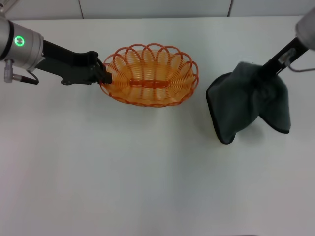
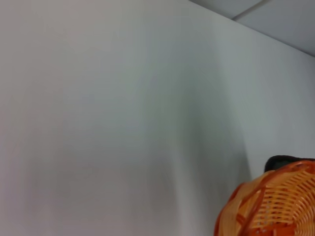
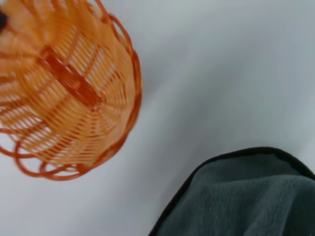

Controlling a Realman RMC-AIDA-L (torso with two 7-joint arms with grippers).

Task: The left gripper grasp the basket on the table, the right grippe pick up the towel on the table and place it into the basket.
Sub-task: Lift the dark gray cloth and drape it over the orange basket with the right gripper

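From the head camera, I see my left gripper (image 1: 104, 74) clamped on the left rim of the orange wire basket (image 1: 150, 74), which sits on the white table (image 1: 147, 172). My right gripper (image 1: 260, 69) has pinched the dark grey towel (image 1: 248, 101) by its top, well to the right of the basket; the cloth hangs in a drooping tent, its lower edge apparently touching the table. My worry: the loose folds could drag or snag on the scalloped rim as I carry it across, tipping the light basket against a one-sided hold. Nothing stands between them.

From the left wrist, only a corner of the basket (image 2: 270, 204) shows; a black fingertip is in view at its rim.

From the right wrist, the towel (image 3: 246, 196) fills one corner, the basket (image 3: 64, 88) beyond, empty.
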